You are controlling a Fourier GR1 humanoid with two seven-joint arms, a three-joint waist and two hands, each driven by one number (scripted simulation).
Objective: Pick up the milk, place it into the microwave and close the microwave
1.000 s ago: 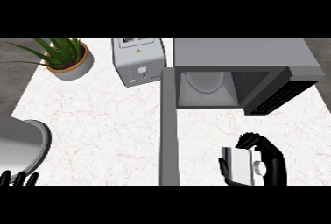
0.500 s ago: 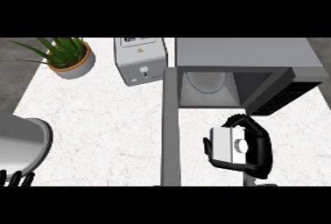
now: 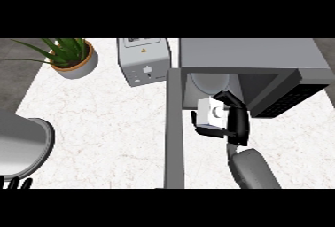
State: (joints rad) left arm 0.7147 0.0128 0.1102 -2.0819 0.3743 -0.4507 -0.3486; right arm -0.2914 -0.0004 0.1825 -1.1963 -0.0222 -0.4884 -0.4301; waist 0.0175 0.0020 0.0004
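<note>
You are looking steeply down at a pale marble counter (image 3: 111, 128). At the top right sits the grey microwave (image 3: 252, 55), its cavity open toward you, and inside you can see a pale round turntable plate (image 3: 208, 82) with nothing resting on its visible part. The microwave door (image 3: 174, 128) stands swung out, seen edge-on as a long grey bar running down the counter from the microwave's left corner toward the lower edge of the view. Your right hand (image 3: 235, 119), black, on a grey forearm that comes up from the lower edge, is curled around the milk (image 3: 212, 113), a small white carton; the thumb shows on the carton's left side and the fingers wrap over its right side and top. The milk is held at the mouth of the microwave, just in front of the turntable plate and right of the door; you cannot tell whether it touches the cavity floor. Left of the microwave stands a grey toaster (image 3: 145, 60), and further left a green plant in a pot (image 3: 69, 56). A large grey curved object (image 3: 23, 144) lies at the left edge. Only the black fingertips of your left hand (image 3: 16, 182) show, pointing up at the lower left corner, holding nothing.
</note>
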